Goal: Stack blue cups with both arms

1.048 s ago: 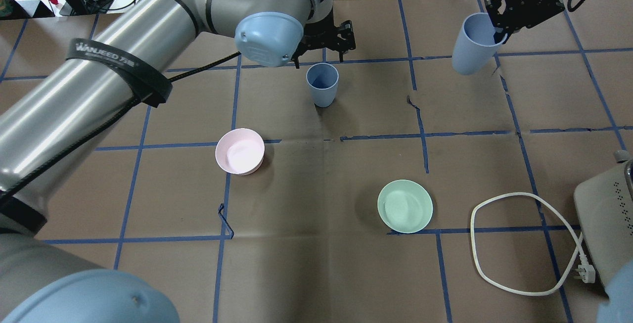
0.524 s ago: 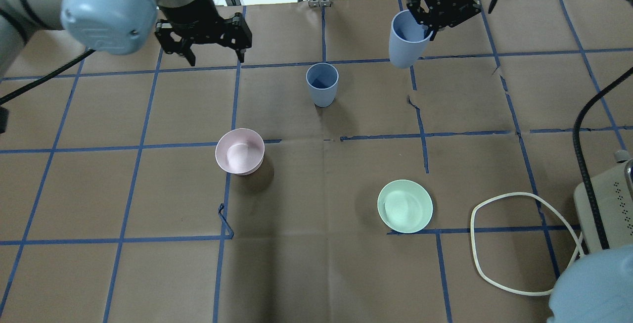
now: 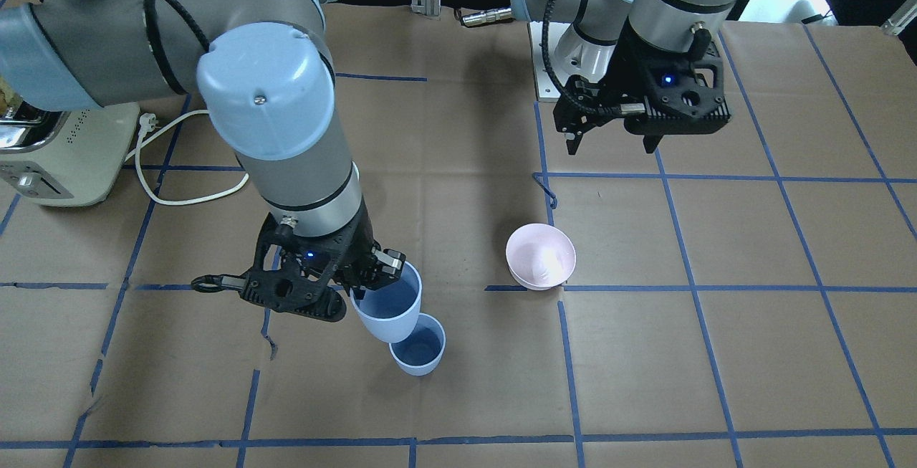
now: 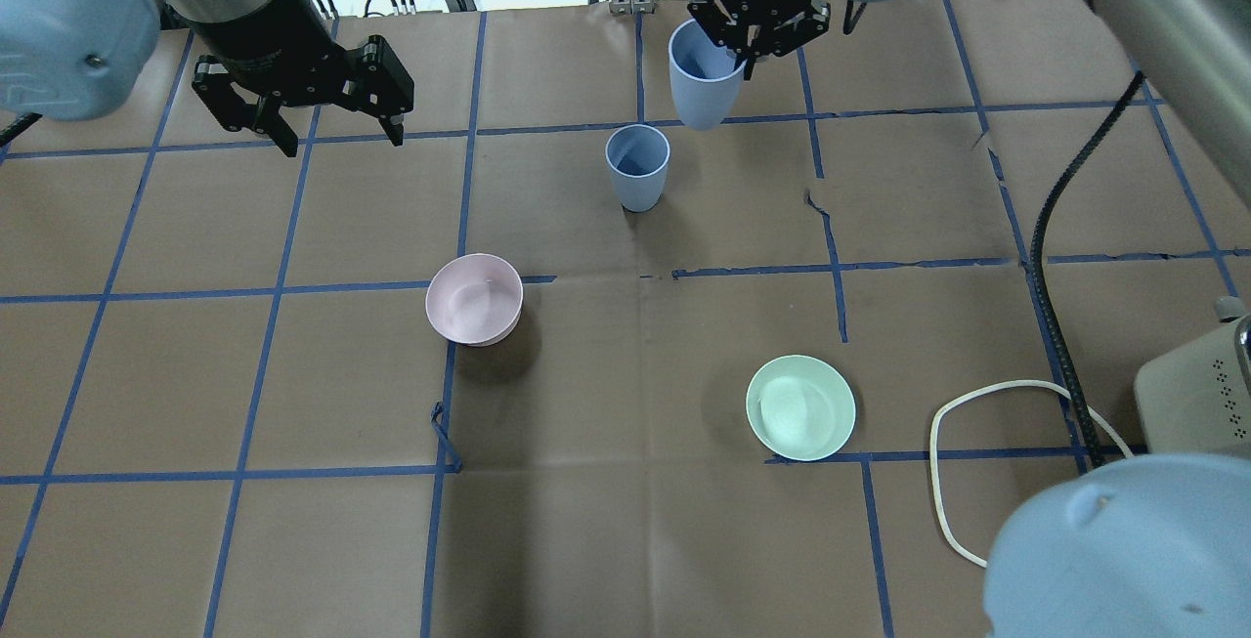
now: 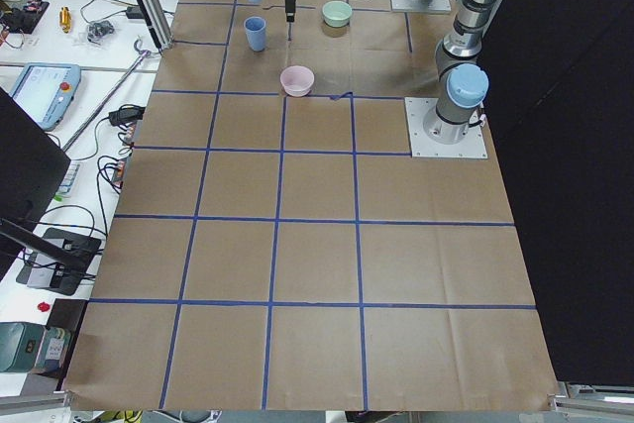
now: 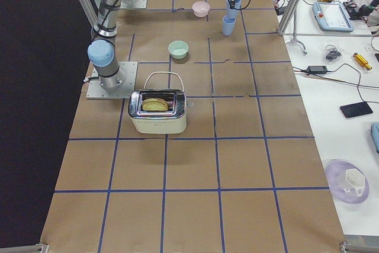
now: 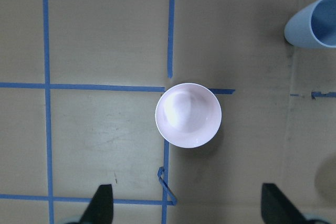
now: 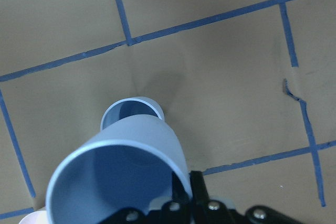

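Just beside the standing blue cup (image 4: pixel 636 167), over the table (image 4: pixel 625 540), the other blue cup (image 4: pixel 702 91) is arriving, its rim clenched in the right hand (image 4: pixel 746 57); lowering it inside seems next. The left hand (image 4: pixel 342 138) is retreating from the standing blue cup, released and empty.

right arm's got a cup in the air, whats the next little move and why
Probably slide the right gripper a little toward the robot's left, to centre its held cup over the standing cup. The held cup hangs tilted and off to one side of that open mouth, so lowering now would likely catch the rim.
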Available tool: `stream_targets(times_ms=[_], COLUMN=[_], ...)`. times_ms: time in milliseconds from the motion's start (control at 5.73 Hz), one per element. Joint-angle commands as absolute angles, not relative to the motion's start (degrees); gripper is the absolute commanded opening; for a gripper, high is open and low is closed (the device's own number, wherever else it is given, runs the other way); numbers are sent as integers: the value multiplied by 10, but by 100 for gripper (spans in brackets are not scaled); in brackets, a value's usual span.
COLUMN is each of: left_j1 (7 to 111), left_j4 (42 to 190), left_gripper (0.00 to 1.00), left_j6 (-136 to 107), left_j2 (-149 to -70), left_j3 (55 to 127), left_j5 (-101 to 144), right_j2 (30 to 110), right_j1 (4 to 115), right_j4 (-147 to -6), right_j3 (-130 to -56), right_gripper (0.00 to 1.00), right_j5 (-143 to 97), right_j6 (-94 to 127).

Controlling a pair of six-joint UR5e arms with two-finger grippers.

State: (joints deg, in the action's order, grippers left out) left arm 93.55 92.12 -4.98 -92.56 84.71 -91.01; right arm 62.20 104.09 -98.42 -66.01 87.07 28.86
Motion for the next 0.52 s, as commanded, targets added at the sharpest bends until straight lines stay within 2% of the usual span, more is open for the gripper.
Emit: stream_targets(times_ms=[0, 349], left_j1=[948, 950], left_j4=[920, 914], left_gripper=[99, 99], left_j6=[-58, -54], left_j2=[-918, -920], left_j3=[859, 860], left_j5=[-911, -912], right_j2=[582, 563], right_j1=[1054, 1054], right_j4=[-1021, -1030], right_j3=[-652, -656], right_gripper=[7, 7], right_j5=[871, 872], right_j6=[312, 310])
